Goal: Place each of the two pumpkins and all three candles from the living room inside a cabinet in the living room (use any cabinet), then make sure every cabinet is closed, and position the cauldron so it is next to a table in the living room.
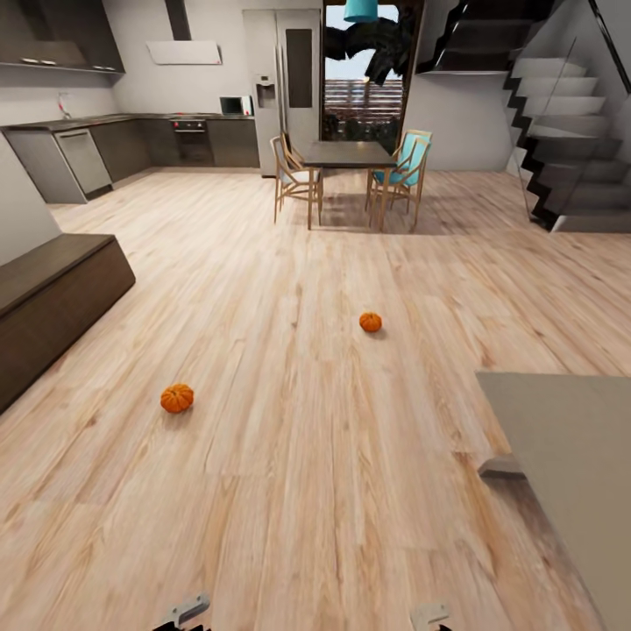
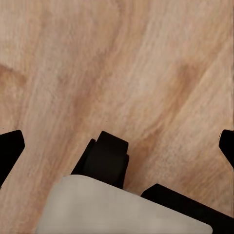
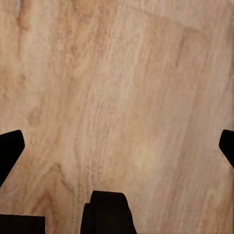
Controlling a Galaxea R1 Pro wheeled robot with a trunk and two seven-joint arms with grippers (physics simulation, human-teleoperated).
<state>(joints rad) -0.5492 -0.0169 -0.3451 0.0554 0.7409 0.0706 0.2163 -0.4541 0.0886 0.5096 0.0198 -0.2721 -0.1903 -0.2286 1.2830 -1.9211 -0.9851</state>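
1. Two small orange pumpkins sit on the pale plank floor (image 1: pixel 289 421) in the head view. The nearer pumpkin (image 1: pixel 177 398) lies at about ten o'clock from the robot; its ribs show as darker grooves and it throws a soft shadow. The farther pumpkin (image 1: pixel 371 322) lies at about one o'clock, well apart from the first. Their stems are too small to make out.
2. The long, low dark-brown cabinet (image 1: pixel 53 302) runs along the wall at nine to ten o'clock, flat-topped with a plain front and no door ajar on the part I can see.
3. A corner of the pale table top (image 1: pixel 570 456) reaches in at three o'clock, with one slanted grey leg (image 1: pixel 499 467) beneath it.
4. Straight ahead at twelve o'clock stand a dark dining table (image 1: pixel 348 156) with wooden chairs, one with a turquoise seat (image 1: pixel 401 171); a fridge (image 1: pixel 282 88), the kitchen counters (image 1: pixel 131 145) and a staircase (image 1: pixel 561 131) lie beyond. No writing or label can be read anywhere.
5. The left gripper (image 2: pixel 117 146) looks down at bare floorboards, its two dark fingertips spread far apart at the frame's edges with nothing between them; a black wheel (image 2: pixel 105 158) and pale body panel (image 2: pixel 117 209) of the base also show there.
6. The right gripper (image 3: pixel 117 146) is likewise spread wide and empty over bare planks.
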